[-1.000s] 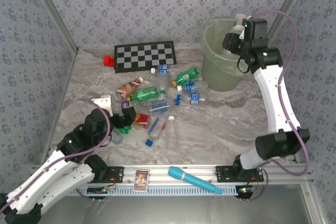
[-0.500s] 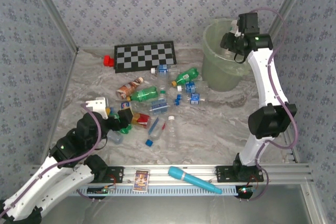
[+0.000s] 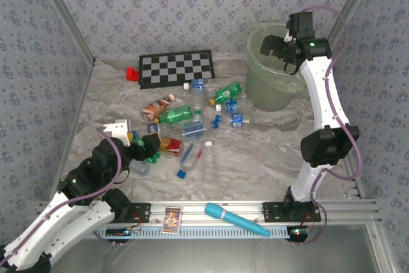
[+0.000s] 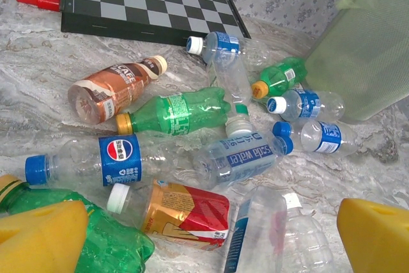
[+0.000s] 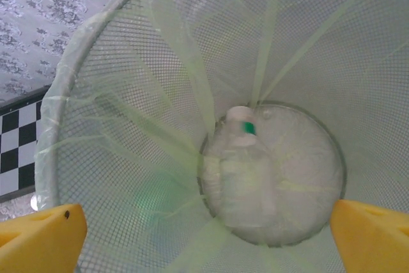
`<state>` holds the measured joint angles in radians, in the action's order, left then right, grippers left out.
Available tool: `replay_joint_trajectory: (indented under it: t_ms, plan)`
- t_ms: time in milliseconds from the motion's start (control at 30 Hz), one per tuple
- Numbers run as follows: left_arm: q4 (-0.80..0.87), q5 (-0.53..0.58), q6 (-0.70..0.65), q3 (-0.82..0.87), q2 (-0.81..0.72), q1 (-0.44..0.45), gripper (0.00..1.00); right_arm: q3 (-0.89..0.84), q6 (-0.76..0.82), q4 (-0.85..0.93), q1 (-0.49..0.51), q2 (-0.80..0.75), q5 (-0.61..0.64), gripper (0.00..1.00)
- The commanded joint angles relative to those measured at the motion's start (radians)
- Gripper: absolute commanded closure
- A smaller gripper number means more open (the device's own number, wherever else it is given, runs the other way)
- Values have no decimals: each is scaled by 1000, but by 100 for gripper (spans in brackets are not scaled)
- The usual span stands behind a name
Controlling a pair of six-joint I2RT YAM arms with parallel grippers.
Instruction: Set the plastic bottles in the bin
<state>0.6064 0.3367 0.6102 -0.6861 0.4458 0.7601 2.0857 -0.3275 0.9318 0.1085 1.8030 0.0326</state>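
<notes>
**One clear bottle (image 5: 243, 164) in the bin (image 5: 128, 126), both pincers wide open**

The right pincer (image 5: 206, 231) is held above the bin's mouth at the far right corner, jaws spread wide and nothing gripped. The clear bottle lies on the bin's floor. The left pincer (image 4: 208, 234) is spread wide at the near-left edge of the heap of bottles (image 3: 179, 114), with nothing clasped. Bare tabletop (image 3: 268, 151) is seen right of the heap.

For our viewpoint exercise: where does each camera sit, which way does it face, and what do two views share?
Top external: above, behind; looks down on table; both arms show.
Left wrist: low, facing bottles and chessboard; left gripper shows.
Right wrist: over bin, looking down; right gripper shows.
Shared: chessboard, top and left wrist.
</notes>
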Motion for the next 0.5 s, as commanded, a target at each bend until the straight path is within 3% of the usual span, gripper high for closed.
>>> replay_joint_trajectory:
  t_ms: [0,233,467]
  plan:
    - [-8,11,-9,-14,-7,3,0,-7,23,7,24,-81,26,0]
    - [-22,9,-5,0,-6,4,0,-125,26,-65,83,-206,54,0]
    - [-62,0,1,35,-4,3,0,-297,47,-147,232,-347,106,0]
